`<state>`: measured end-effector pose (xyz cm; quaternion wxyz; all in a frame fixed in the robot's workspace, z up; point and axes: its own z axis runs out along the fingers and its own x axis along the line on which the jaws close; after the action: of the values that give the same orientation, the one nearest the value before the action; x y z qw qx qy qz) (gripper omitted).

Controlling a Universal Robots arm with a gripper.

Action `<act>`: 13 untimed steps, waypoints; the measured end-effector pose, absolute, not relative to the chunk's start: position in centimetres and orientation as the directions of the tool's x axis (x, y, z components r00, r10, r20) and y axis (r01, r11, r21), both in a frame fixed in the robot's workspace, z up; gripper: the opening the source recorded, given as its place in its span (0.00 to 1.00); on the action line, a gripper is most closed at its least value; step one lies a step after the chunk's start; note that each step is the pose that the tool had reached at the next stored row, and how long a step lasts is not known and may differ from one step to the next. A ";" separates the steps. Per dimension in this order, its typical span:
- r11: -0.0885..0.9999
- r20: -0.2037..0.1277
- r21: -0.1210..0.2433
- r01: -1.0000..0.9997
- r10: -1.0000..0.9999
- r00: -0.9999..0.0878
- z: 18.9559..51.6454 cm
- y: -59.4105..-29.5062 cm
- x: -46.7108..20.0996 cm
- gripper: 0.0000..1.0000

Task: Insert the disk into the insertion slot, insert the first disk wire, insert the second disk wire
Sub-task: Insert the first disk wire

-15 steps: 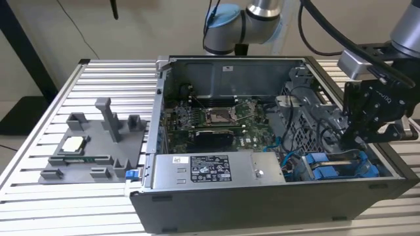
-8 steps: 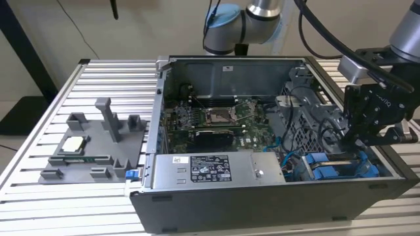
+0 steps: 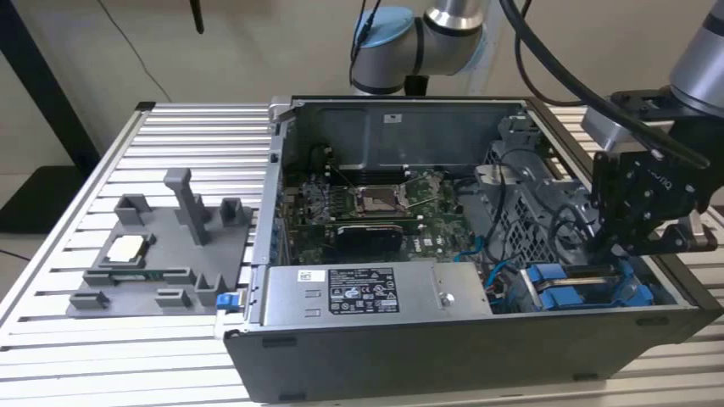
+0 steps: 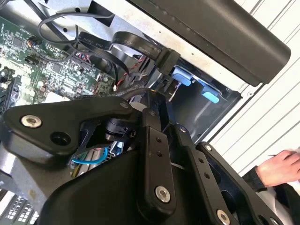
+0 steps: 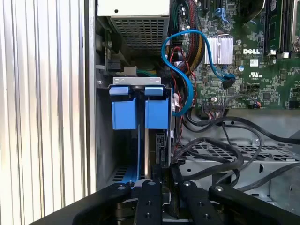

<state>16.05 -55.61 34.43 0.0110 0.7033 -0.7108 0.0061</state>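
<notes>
My gripper (image 3: 647, 242) hangs just above the insertion slot (image 5: 104, 140); the jaws are nearly closed. The disk (image 5: 156, 112) sits on edge in that slot, directly beneath, its long axis running away from the jaws toward its blue handle.

One computer case (image 3: 453, 360), one power supply (image 3: 374, 292), two blue tabs (image 5: 124, 112), one grey fixture (image 3: 158, 259), one pincer (image 5: 161, 185).
</notes>
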 end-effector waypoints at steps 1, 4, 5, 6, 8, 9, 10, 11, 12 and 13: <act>0.011 0.024 0.007 -1.000 -1.000 -0.011 34.4 -55.6 16.1 0.19; 0.011 0.024 0.007 -1.000 -1.000 -0.011 34.2 -55.6 16.2 0.19; 0.011 0.024 0.007 -1.000 -1.000 -0.011 34.1 -55.6 16.2 0.19; 0.011 0.024 0.007 -1.000 -1.000 -0.011 34.1 -55.6 16.2 0.19; 0.011 0.025 0.007 -1.000 -1.000 -0.011 34.0 -55.6 16.3 0.19; 0.011 0.025 0.007 -1.000 -1.000 -0.011 33.9 -55.6 16.3 0.19; 0.011 0.024 0.007 -1.000 -1.000 -0.011 33.8 -55.6 16.3 0.19; 0.011 0.024 0.007 -1.000 -1.000 -0.011 33.8 -55.6 16.3 0.19; 0.011 0.024 0.007 -1.000 -1.000 -0.011 33.7 -55.6 16.3 0.19; 0.011 0.024 0.007 -1.000 -1.000 -0.011 33.7 -55.6 16.3 0.19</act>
<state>16.31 -55.61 33.68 0.0111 0.7033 -0.7108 0.0062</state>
